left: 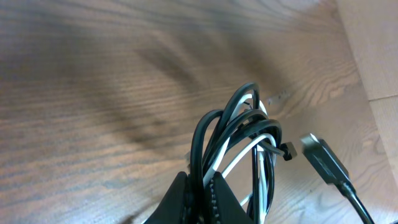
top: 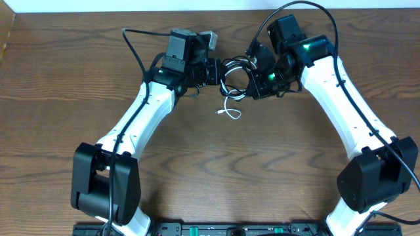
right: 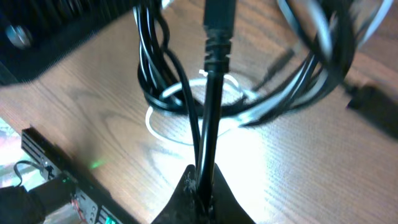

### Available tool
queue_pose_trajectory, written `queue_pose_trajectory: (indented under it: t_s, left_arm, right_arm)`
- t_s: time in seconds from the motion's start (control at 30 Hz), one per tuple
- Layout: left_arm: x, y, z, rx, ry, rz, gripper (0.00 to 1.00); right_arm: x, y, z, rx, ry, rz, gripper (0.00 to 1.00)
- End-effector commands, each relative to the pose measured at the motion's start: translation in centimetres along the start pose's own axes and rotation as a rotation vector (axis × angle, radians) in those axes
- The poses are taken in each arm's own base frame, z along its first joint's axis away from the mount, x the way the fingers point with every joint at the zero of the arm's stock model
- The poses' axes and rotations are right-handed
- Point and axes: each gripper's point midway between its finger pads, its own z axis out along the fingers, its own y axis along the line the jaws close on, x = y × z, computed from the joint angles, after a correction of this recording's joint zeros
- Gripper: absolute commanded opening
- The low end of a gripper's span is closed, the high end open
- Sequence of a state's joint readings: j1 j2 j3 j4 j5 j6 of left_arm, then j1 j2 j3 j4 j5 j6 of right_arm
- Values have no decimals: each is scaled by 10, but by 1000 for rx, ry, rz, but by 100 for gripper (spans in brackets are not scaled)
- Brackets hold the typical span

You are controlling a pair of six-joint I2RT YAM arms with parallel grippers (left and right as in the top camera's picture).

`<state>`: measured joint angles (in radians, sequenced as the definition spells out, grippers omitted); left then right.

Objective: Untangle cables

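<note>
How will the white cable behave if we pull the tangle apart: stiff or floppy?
Probably floppy: the white cable droops and curls above the table. It looks thin, so likely light. It loops through the black cable, so it may snag rather than slide free.

From overhead I get even, soft light on the counter (top: 216, 170): the wood grain is sharp, shadows beside the arms (top: 138, 124) are faint, and a small green lamp (top: 307, 46) glows on one of them. My left wrist view is dimmer, with a broad dark shadow lying across the blurred grain, while the cables (left: 242, 137) and a plug (left: 323, 158) look fairly crisp. On the right wrist view a white glare washes out the wood at centre, and the loops at upper right are smeared with blur.
</note>
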<state>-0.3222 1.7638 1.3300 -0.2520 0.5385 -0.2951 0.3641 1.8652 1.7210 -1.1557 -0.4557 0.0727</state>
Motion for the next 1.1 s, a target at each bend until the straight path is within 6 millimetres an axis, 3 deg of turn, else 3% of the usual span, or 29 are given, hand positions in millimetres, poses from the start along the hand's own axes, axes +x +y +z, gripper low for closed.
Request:
queue_pose_trajectory:
  t_s: [0.0, 0.1, 0.2, 0.33, 0.5, 0.73, 1.07]
  left_arm:
    - [-10, 6, -2, -27, -42, 26, 7]
    - [-20, 2, -3, -8, -80, 44, 7]
    - [-25, -11, -4, 62, -92, 67, 7]
    - [-17, -41, -8, 236, -47, 92, 7]
    - [0, -53, -12, 319, 37, 56, 7]
    - [8, -53, -12, 318, 94, -101, 7]
    - [-26, -66, -17, 376, 42, -480, 8]
  right_arm:
    - [6, 8, -11, 5, -1, -2, 1]
    - [12, 15, -6, 4, 19, -16, 1]
    - [11, 6, -5, 66, 14, 22, 1]
    - [-5, 2, -6, 86, -49, 33, 1]
    - [-33, -7, -10, 134, -170, 68, 1]
    - [-48, 1, -9, 132, -232, 76, 1]
    - [-36, 0, 11, 160, -208, 159, 1]
